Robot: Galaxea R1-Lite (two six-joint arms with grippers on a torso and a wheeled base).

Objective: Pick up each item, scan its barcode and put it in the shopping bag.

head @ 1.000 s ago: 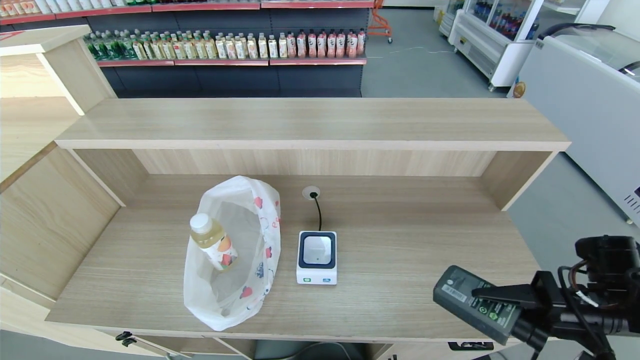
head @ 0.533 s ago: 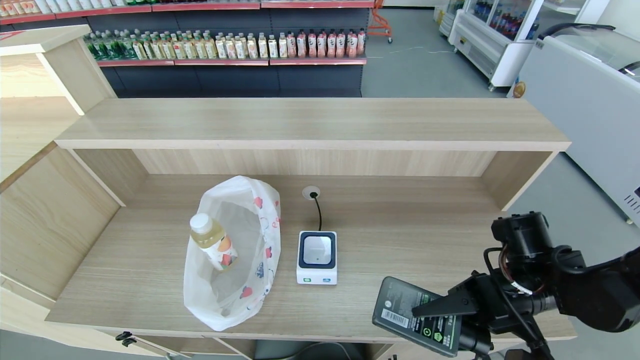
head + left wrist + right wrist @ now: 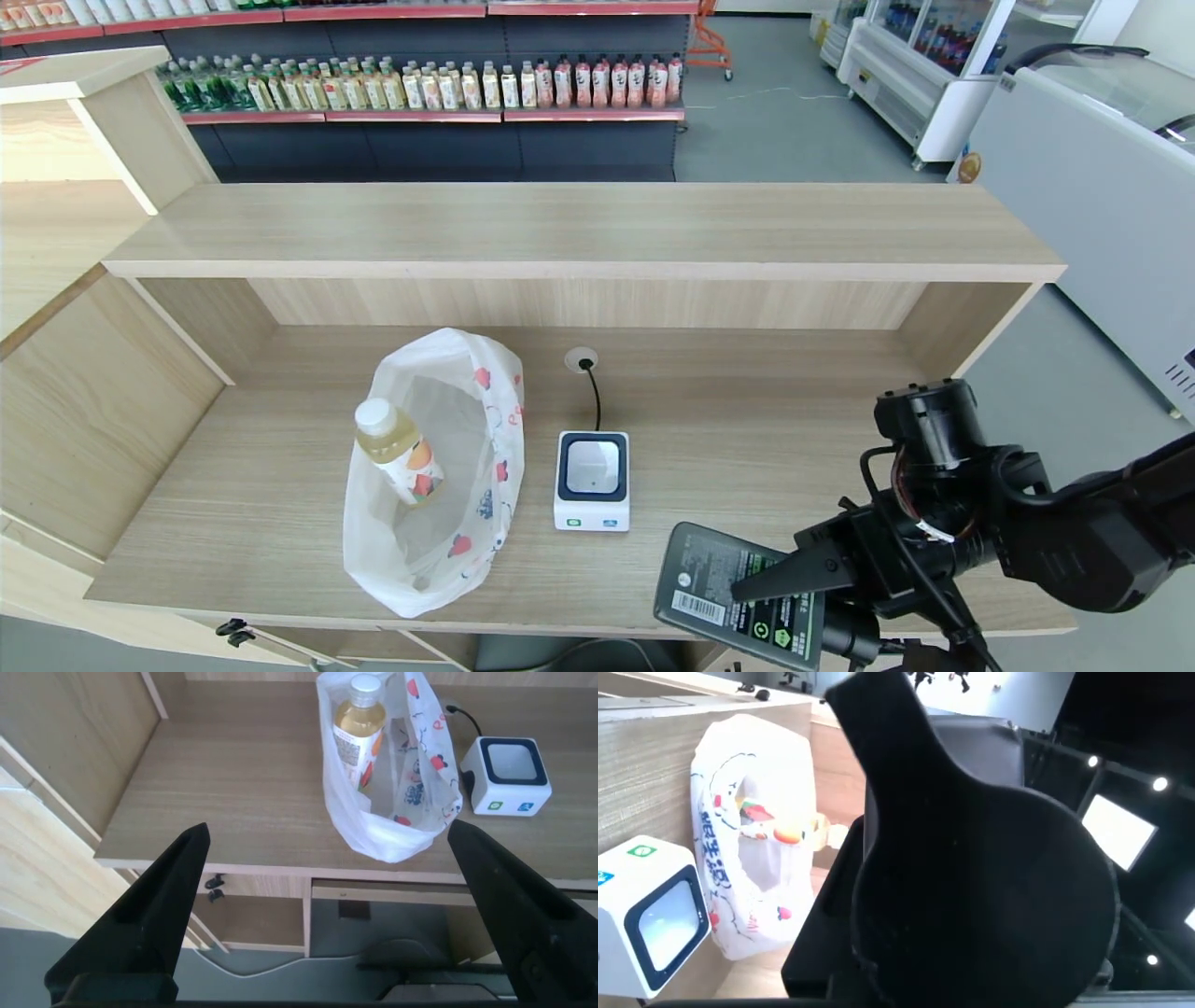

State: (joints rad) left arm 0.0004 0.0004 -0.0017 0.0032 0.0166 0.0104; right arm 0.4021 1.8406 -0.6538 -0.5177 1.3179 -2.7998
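My right gripper (image 3: 749,597) holds a dark flat pack (image 3: 724,597) above the near edge of the counter (image 3: 794,420).

The claw is clamped on the pack, one finger lying across its upper face, which carries a white barcode label and green marks. The pack hangs tilted, nearer and to the right of the white scanner (image 3: 592,480), apart from it. The scanner sits mid-counter, its cable running to a hole farther back. Just left of it stands the white printed shopping bag (image 3: 448,551), mouth open, with a bottle (image 3: 397,457) of yellow drink upright inside. My left gripper (image 3: 327,831) hangs with its fingers spread wide, near the counter's front edge.
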